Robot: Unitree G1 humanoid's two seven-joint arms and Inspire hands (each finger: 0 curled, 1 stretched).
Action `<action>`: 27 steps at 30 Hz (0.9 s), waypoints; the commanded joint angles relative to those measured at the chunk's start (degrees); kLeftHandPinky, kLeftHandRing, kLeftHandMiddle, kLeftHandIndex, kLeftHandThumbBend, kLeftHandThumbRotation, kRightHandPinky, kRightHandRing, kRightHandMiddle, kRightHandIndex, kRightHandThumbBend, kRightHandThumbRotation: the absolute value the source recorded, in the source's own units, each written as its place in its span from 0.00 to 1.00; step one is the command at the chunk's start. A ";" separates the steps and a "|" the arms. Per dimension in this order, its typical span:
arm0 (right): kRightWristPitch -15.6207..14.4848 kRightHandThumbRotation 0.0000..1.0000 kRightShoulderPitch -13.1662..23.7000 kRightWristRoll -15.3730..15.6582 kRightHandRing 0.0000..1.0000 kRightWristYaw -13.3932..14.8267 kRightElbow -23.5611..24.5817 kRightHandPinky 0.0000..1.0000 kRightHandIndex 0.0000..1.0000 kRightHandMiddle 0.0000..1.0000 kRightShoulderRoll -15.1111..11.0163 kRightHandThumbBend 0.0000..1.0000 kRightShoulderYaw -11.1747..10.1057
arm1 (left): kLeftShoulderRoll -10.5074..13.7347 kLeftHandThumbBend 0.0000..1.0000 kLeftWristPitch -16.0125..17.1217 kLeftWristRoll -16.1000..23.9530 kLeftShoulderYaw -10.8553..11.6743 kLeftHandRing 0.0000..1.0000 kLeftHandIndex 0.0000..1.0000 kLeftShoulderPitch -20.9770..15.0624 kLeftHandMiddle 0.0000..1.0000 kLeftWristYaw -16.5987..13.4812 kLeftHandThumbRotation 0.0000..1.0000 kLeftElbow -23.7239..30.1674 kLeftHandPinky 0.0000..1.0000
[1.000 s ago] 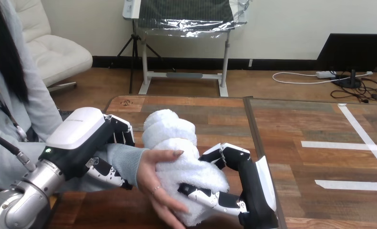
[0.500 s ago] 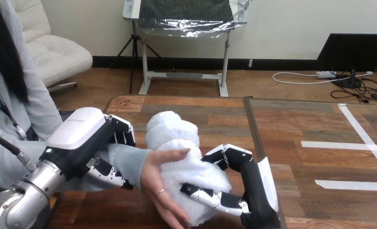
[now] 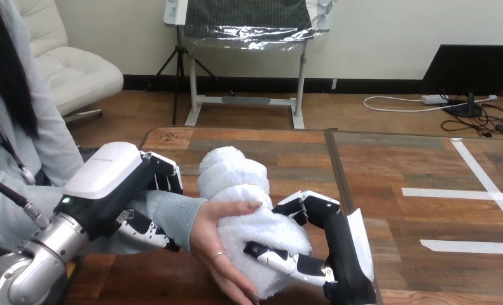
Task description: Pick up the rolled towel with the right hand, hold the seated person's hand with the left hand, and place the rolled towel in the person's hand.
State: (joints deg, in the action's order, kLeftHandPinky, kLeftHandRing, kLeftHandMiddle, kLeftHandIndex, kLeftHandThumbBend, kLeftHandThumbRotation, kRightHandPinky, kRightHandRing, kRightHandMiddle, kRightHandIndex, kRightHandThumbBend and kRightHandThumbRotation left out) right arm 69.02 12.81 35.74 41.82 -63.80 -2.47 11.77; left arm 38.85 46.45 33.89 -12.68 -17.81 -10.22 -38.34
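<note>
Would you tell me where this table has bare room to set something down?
The table right of its seam is bare but for white tape strips. A bare band lies beyond the rolled towel. Crowded near left: left hand, person's hand and right hand meet at the towel.

I see the rolled towel (image 3: pixel 242 206) over the table (image 3: pixel 395 165), resting in the person's hand (image 3: pixel 212 248), which lies under it and at its left. Right of the towel, the right hand (image 3: pixel 328 257) curls round its near end. Left of the towel, the left hand (image 3: pixel 109 184) wraps the person's wrist (image 3: pixel 172 216).
</note>
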 commanded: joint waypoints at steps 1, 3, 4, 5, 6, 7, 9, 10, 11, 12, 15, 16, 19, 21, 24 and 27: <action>1.01 0.00 3.14 -0.48 0.32 -0.39 3.98 0.26 0.39 0.40 1.22 0.68 0.84 | -2.28 1.00 0.77 -1.04 0.69 0.31 0.35 -4.11 0.35 -1.04 0.05 1.54 0.30; 0.89 0.00 3.17 -0.39 0.32 -0.32 3.96 0.26 0.39 0.40 1.09 0.68 0.84 | -2.31 1.00 0.44 -1.10 0.71 0.31 0.35 -4.00 0.35 -0.82 0.05 1.77 0.30; 0.86 0.00 3.18 -0.36 0.32 -0.30 3.96 0.26 0.39 0.40 1.05 0.68 0.83 | -2.34 1.00 0.33 -1.12 0.71 0.31 0.36 -3.96 0.35 -0.76 0.05 1.85 0.30; 0.90 0.00 3.22 -0.48 0.32 -0.42 3.83 0.26 0.39 0.40 1.03 0.68 0.81 | -2.32 1.00 0.35 -0.91 0.67 0.32 0.36 -3.98 0.35 -0.93 0.05 1.85 0.30; 0.94 0.00 3.25 -0.59 0.32 -0.51 3.75 0.26 0.39 0.40 1.03 0.68 0.79 | -2.31 1.00 0.40 -0.74 0.64 0.32 0.36 -4.00 0.35 -1.08 0.05 1.84 0.30; 0.97 0.00 3.27 -0.66 0.32 -0.58 3.69 0.26 0.39 0.40 1.03 0.68 0.78 | -2.29 1.00 0.43 -0.63 0.62 0.32 0.36 -4.01 0.35 -1.18 0.05 1.82 0.30; 0.91 0.00 3.29 -0.71 0.32 -0.56 3.64 0.26 0.39 0.40 1.06 0.68 0.73 | -2.30 1.00 0.25 -0.56 0.60 0.32 0.36 -3.95 0.35 -1.10 0.05 1.96 0.30; 0.88 0.00 3.29 -0.73 0.32 -0.56 3.64 0.26 0.39 0.40 1.07 0.68 0.72 | -2.31 1.00 0.19 -0.56 0.60 0.32 0.36 -3.94 0.35 -1.07 0.05 2.01 0.30; 0.84 0.00 3.32 -0.75 0.32 -0.58 3.65 0.26 0.39 0.40 1.07 0.68 0.70 | -2.28 1.00 0.16 -0.47 0.59 0.32 0.36 -3.90 0.35 -1.11 0.05 2.07 0.30; 0.81 0.00 3.33 -0.78 0.32 -0.61 3.65 0.26 0.39 0.41 1.06 0.68 0.69 | -2.26 1.00 0.16 -0.40 0.59 0.32 0.36 -3.89 0.35 -1.16 0.05 2.10 0.30; 0.82 0.00 3.41 -1.20 0.32 -1.04 3.50 0.26 0.39 0.41 1.11 0.68 0.62 | -2.25 1.00 -0.14 -0.30 0.57 0.32 0.36 -3.78 0.35 -1.05 0.04 2.33 0.30; 0.83 0.00 3.43 -1.33 0.32 -1.17 3.45 0.26 0.39 0.41 1.13 0.68 0.60 | -2.25 1.00 -0.23 -0.29 0.57 0.32 0.36 -3.76 0.35 -1.01 0.04 2.39 0.30; 0.74 0.00 3.49 -1.54 0.32 -1.35 3.42 0.26 0.39 0.40 1.10 0.68 0.61 | -2.21 1.00 -0.43 -0.24 0.57 0.32 0.36 -3.62 0.35 -0.88 0.04 2.67 0.30; 0.72 0.00 3.50 -2.15 0.32 -2.07 3.33 0.26 0.39 0.40 1.15 0.68 0.58 | -2.14 1.00 -0.97 -0.36 0.59 0.32 0.36 -3.42 0.35 -0.35 0.04 3.17 0.31; 0.64 0.00 3.55 -2.64 0.33 -2.73 3.26 0.26 0.39 0.40 1.11 0.68 0.57 | -2.14 1.00 -1.07 -0.51 0.59 0.32 0.37 -3.33 0.35 -0.14 0.04 3.39 0.31; 0.78 0.00 3.68 -3.73 0.33 -4.15 2.89 0.27 0.39 0.40 1.19 0.68 0.53 | -2.19 1.00 -0.70 -0.47 0.58 0.32 0.37 -3.35 0.35 -0.44 0.04 3.27 0.31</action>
State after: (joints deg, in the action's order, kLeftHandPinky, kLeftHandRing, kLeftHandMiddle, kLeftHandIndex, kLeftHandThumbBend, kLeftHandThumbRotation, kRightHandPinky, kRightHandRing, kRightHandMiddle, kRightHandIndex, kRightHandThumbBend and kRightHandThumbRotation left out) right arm 68.79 12.81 33.39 39.40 -63.72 -2.51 11.70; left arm 38.31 45.62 33.95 -12.65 -17.81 -10.16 -38.14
